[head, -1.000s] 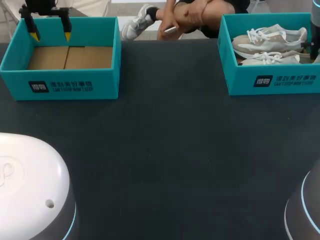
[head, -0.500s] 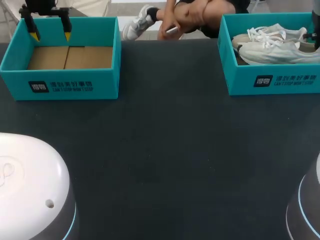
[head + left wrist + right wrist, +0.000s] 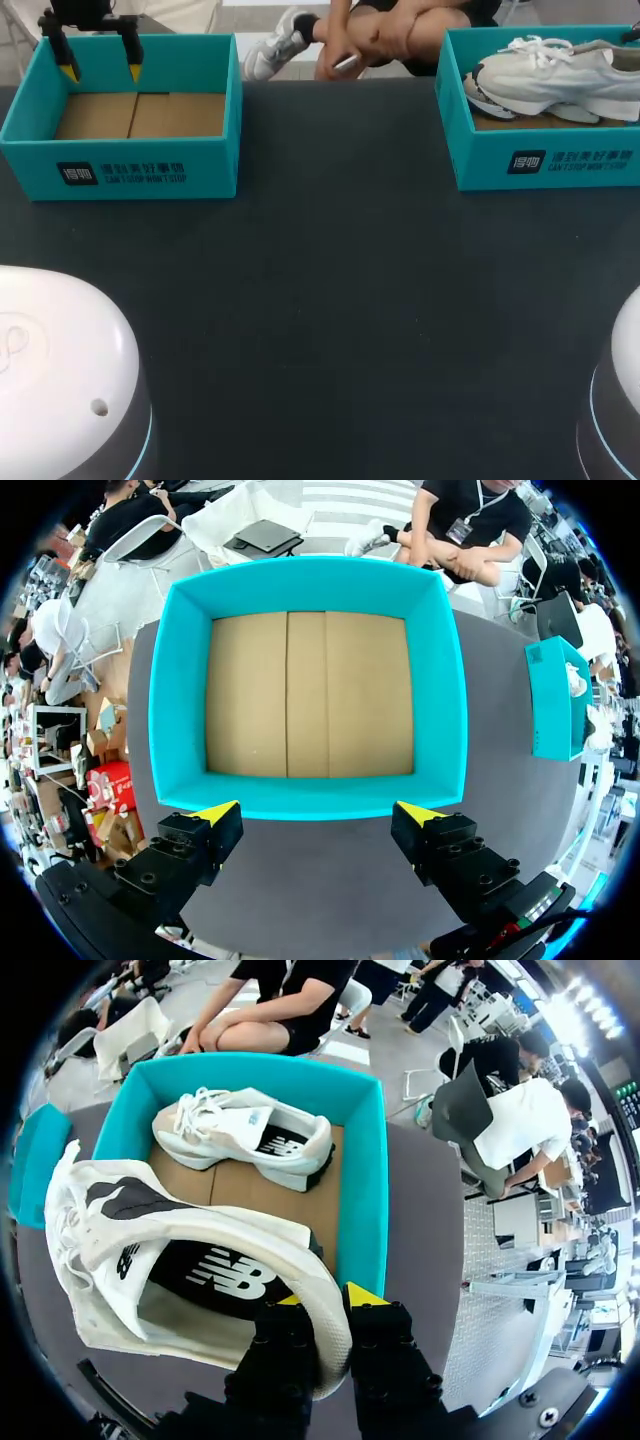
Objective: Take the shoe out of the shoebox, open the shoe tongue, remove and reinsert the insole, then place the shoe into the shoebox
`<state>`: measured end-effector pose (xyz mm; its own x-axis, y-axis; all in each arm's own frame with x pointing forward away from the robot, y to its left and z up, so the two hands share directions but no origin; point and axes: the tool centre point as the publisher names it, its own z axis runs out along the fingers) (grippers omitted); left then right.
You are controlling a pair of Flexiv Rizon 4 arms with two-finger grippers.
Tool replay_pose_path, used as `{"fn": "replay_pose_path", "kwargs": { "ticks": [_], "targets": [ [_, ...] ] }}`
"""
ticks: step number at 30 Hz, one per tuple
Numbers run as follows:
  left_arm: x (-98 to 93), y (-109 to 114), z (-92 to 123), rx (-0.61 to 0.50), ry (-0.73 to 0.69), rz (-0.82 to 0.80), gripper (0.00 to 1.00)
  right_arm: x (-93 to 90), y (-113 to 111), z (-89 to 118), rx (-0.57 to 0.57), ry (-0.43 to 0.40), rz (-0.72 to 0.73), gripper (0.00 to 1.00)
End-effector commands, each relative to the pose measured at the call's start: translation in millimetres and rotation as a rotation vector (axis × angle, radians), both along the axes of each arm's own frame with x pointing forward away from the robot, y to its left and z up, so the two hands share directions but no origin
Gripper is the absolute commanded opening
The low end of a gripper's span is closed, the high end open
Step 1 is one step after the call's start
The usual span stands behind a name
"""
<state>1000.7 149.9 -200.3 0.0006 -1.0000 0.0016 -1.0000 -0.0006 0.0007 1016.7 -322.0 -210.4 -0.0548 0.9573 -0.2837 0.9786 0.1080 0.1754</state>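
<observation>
- Dark desk (image 3: 330,280) with a teal shoebox at each far corner.
- Right pincer (image 3: 325,1305) is clenched on the heel of a white shoe (image 3: 190,1260), with one finger inside the collar and one outside.
- That shoe hangs from the grip with its toe pointing away. It is off the cardboard floor of the right shoebox (image 3: 545,160) but not yet past its walls.
- A second shoe (image 3: 245,1135) stands upright on the floor of that box, beyond the held one.
- Left pincer (image 3: 101,70) is spread wide and grasps nothing. It hangs at the far wall of the left shoebox (image 3: 120,170), which holds no shoe.
- Step in hand: taking the shoe out of the box, about midway by my reading.
- The next move likely calls for carrying the shoe over the near wall and setting it sole-down on open desk, where the tongue can be reached. A heel-only grip may let the toe sag, so clearance over the wall matters.
- One second ago both shoes lay side by side in the box. Half a second ago the nearer one was tipping up. It now rides higher and hides its mate in the head view.
- The left pincer has not shifted.
</observation>
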Motion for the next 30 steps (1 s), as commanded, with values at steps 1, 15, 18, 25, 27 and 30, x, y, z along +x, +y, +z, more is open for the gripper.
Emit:
{"fn": "replay_pose_path", "kwargs": {
  "ticks": [1, 15, 18, 25, 27, 30],
  "targets": [
    [-0.2, -0.1, 0.1, 0.001, 0.000, 0.000, 1.00, -22.2, 10.4, 53.0, -0.005, -0.037, 0.017, 0.00],
    [-0.2, -0.1, 0.1, 0.001, 0.000, 0.000, 1.00, -38.4, 32.5, 80.6, 0.054, 0.009, -0.005, 0.00],
    [-0.2, -0.1, 0.1, 0.001, 0.000, 0.000, 1.00, -38.4, 32.5, 80.6, 0.054, 0.009, -0.005, 0.00],
    [-0.2, -0.1, 0.1, 0.001, 0.000, 0.000, 1.00, -38.4, 32.5, 80.6, 0.054, 0.009, -0.005, 0.00],
    [-0.2, -0.1, 0.1, 0.001, 0.000, 0.000, 1.00, -58.3, 39.8, 82.4, 0.034, -0.004, -0.002, 0.00],
    [-0.2, -0.1, 0.1, 0.001, 0.000, 0.000, 1.00, -94.7, 55.3, 82.1, 0.030, -0.022, -0.050, 0.00]
  ]
}}
